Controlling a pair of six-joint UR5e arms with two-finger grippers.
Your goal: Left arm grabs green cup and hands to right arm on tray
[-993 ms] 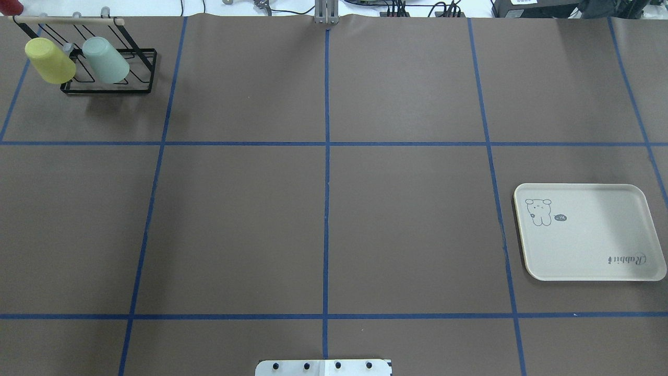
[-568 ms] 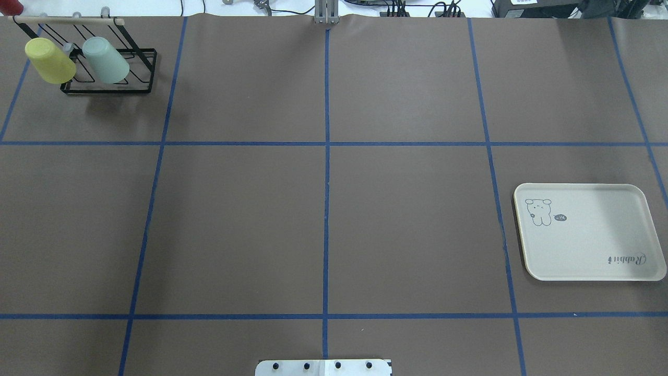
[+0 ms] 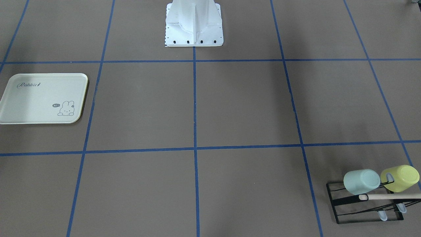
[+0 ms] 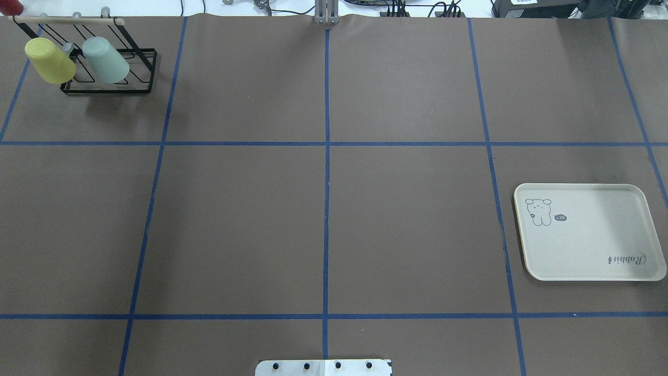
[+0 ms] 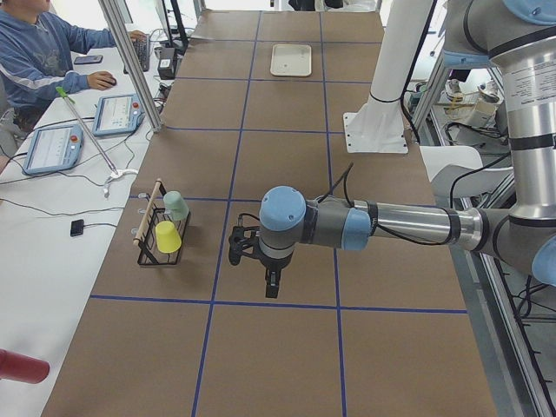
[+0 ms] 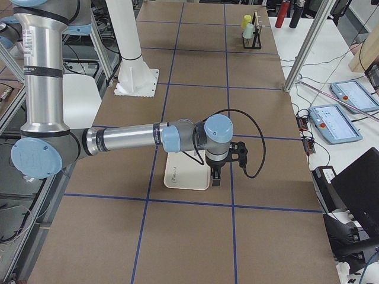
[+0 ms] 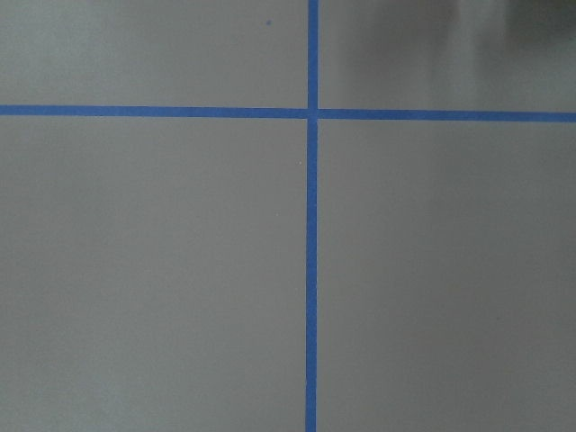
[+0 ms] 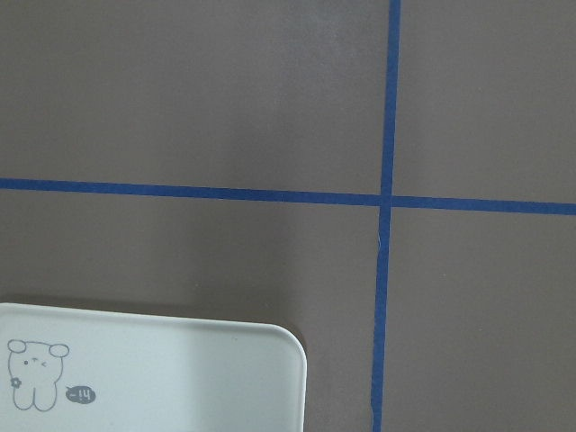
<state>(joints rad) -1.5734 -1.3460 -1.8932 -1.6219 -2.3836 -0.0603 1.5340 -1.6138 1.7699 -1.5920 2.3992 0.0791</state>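
Observation:
The green cup (image 4: 106, 60) hangs mouth-down on a black wire rack (image 4: 106, 89) at the table's far left corner, next to a yellow-green cup (image 4: 49, 60). It also shows in the front view (image 3: 361, 181). The cream tray (image 4: 589, 240) lies at the right side and holds nothing; its corner shows in the right wrist view (image 8: 153, 378). My left gripper (image 5: 272, 282) hangs above the table, a grid square from the rack; I cannot tell whether it is open. My right gripper (image 6: 217, 179) hovers by the tray's edge (image 6: 183, 174); I cannot tell its state either.
The rack has a wooden bar (image 3: 391, 196) along its top. Blue tape lines divide the brown table into squares. The robot's white base (image 3: 194, 23) stands at the near middle edge. An operator (image 5: 43, 52) sits beyond the far edge.

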